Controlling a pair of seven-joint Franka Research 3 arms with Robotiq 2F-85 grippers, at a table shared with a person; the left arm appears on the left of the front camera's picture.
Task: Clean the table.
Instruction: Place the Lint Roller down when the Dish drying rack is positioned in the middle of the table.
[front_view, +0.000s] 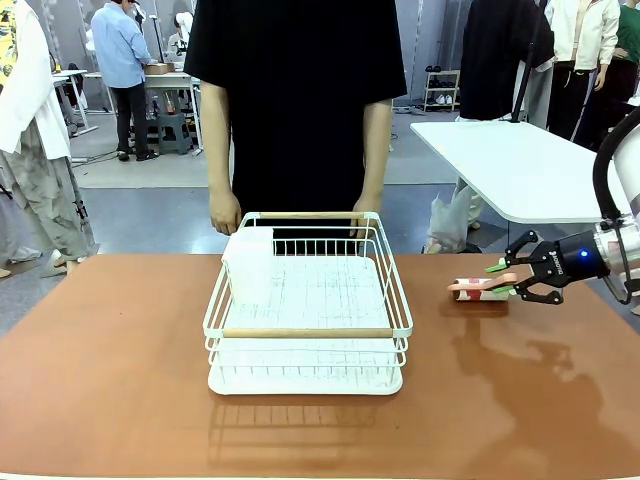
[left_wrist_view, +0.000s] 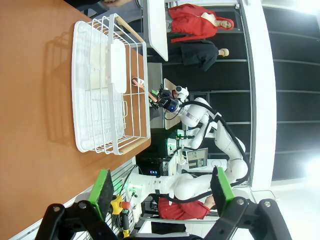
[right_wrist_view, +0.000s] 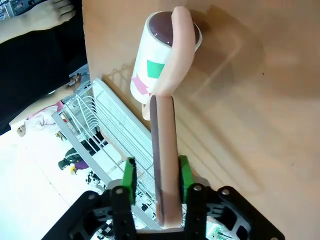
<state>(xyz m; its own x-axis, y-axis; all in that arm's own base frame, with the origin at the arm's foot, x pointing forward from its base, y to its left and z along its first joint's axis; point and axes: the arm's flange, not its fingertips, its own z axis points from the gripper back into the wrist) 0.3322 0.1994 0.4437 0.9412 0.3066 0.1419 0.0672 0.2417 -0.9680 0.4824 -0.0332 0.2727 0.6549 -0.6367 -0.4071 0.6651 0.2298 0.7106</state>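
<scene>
On the right side of the terracotta table (front_view: 120, 380), your right gripper (front_view: 512, 281) has its green pads (right_wrist_view: 129, 176) on either side of the lint roller's (front_view: 482, 289) pink-and-brown handle (right_wrist_view: 163, 165), open around it, while the roll lies on the tabletop. Your left gripper (left_wrist_view: 161, 189) hangs open above the table's near edge. The white wire rack (front_view: 308, 312) sits mid-table before the person's hands (front_view: 224, 213).

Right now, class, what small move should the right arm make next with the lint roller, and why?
Probably leave it on the table and draw the open gripper back. The right gripper has its green fingers on either side of the lint roller's handle, and the roller head already rests on the table.
</scene>
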